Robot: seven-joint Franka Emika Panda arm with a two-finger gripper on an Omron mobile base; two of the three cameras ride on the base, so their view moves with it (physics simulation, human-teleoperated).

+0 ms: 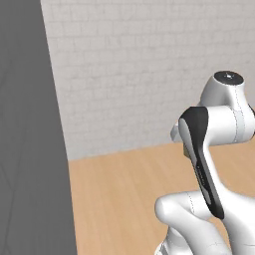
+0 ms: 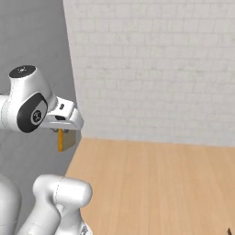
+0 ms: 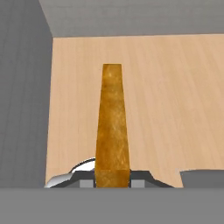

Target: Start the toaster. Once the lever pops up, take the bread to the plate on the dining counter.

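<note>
Jaws point(image 3: 113, 181): clamped on the bread, one to each flat face, gripping it at its near end in the hand view.
Bread point(image 3: 113, 122): golden-brown slice, seen edge-on in the hand view, reaching away from the jaws over light wood flooring. In the right base view a tan corner of it point(image 2: 65, 139) hangs below the hand, clear of any surface.
Arm point(image 1: 209, 134): raised and folded, the hand held high beside the grey wall.
Grey wall point(image 1: 30, 129): tall, flat, at the left of both base views; a side wall of the room.
Wall point(image 2: 151, 69): white brick, straight ahead, meeting the floor.
Floor point(image 2: 151, 188): light wood planks, beneath the bread and the arm.
Dark object point(image 2: 229, 232): a sliver at the lower right corner of the right base view, too small to identify.
</note>
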